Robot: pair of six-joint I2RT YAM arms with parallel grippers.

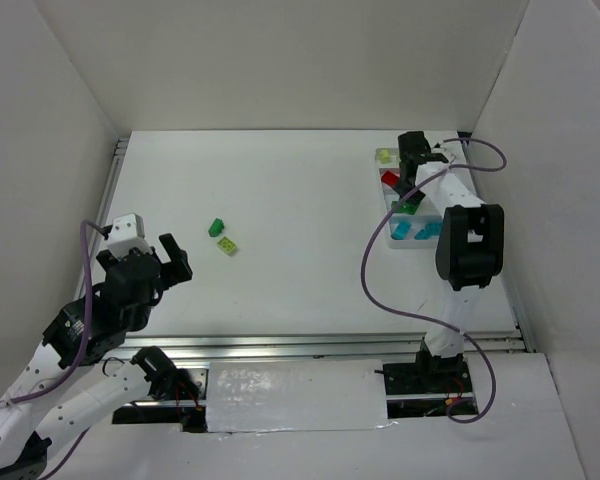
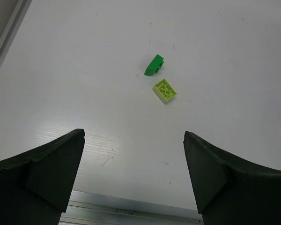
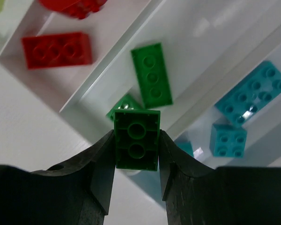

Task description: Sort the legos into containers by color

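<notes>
Left gripper: wide, empty, near the left edge of the table.
Loose legos: dark green lego, yellow-green lego, side by side left of centre, unsorted.
Tray: far right corner; red bricks, two green bricks, cyan bricks in separate compartments.
Right gripper: clamped on held brick above the green compartment.
Held brick: green, underside up; long axis along the fingers, skewed to the walls.
Progress: apparently three left.
</notes>
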